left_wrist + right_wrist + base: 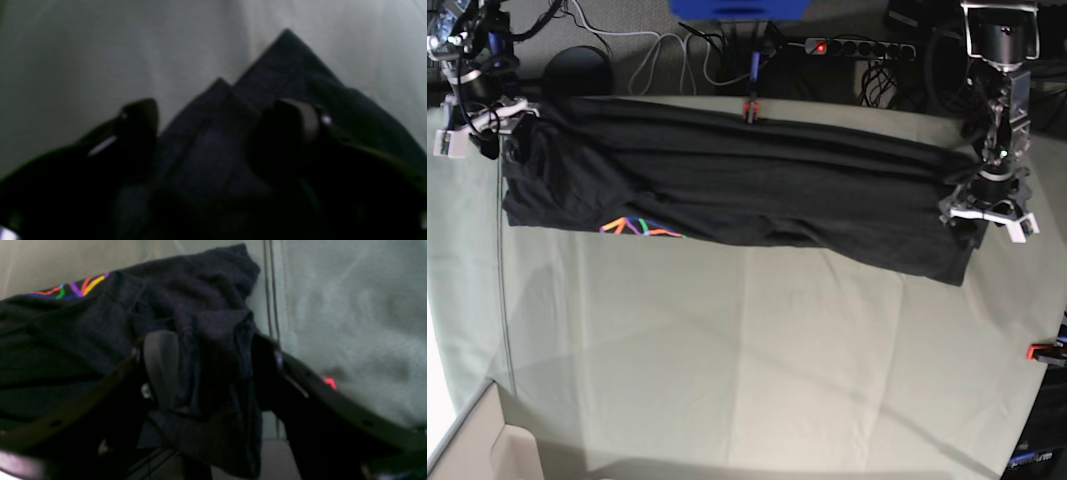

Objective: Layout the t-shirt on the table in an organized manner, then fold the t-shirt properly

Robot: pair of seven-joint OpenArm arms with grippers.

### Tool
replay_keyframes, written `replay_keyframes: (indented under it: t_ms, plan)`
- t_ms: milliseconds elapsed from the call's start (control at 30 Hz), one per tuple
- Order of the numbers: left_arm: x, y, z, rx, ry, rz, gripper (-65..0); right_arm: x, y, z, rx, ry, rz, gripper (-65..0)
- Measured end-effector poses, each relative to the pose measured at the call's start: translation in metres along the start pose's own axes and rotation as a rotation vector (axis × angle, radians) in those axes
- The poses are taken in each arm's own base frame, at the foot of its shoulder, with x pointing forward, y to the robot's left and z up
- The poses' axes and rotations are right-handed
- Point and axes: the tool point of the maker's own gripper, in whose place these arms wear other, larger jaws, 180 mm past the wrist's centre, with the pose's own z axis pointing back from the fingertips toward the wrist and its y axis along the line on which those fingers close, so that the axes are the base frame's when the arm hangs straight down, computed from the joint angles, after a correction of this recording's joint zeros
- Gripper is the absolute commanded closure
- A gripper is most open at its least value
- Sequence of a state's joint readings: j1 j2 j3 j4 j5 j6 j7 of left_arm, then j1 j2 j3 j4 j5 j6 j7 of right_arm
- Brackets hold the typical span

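Observation:
The dark t-shirt (pixel 757 190) lies stretched in a long band across the far half of the table (pixel 727 350), its rainbow graphic (pixel 632 228) showing at the near left. At the band's left end, by the table's corner, my right gripper (pixel 477 125) is part open around it. In the right wrist view, bunched cloth (pixel 83 333) fills the gap of that gripper (pixel 213 373). My left gripper (pixel 992 215) sits on the shirt's right end. In the left wrist view it (pixel 217 123) stands open, and a flat pointed corner of the shirt (pixel 287 66) lies between the spread fingers (pixel 140 123).
A red clamp (pixel 749 108) grips the table's far edge and another (pixel 1047 351) its right edge. Behind the table are a power strip (pixel 857 47), cables and a round black object (pixel 577 70). Bare cloth-covered table spreads in front of the shirt.

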State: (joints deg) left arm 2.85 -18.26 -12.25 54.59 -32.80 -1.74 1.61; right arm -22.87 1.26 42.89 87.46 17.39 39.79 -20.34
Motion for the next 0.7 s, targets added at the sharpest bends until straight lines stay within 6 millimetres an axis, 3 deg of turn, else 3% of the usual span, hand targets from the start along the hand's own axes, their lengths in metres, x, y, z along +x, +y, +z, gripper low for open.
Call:
replay_keyframes:
  t_ms: [133, 233, 400, 567, 700]
  plan:
    - [-0.004, 0.009, -0.001, 0.019, 0.005, 0.002, -15.4, 0.000, 0.000, 0.000, 0.000, 0.000, 0.000, -35.2]
    - [-0.003, 0.005, -0.001, 0.009, 0.003, 0.015, -5.2, 0.000, 0.000, 0.000, 0.000, 0.000, 0.000, -35.2]
    - [0.000, -0.001, 0.000, -0.015, 0.011, 0.013, -3.6, 0.000, 0.000, 0.000, 0.000, 0.000, 0.000, -35.2]
    - [0.010, -0.037, 0.020, -0.151, -0.010, -0.020, -3.6, 0.000, 0.000, 0.000, 0.001, 0.000, 0.000, -35.2]
    - [0.027, -0.053, 0.033, -0.199, -0.065, -0.035, -3.5, 0.000, 0.000, 0.000, 0.001, 0.000, 0.001, -35.2]
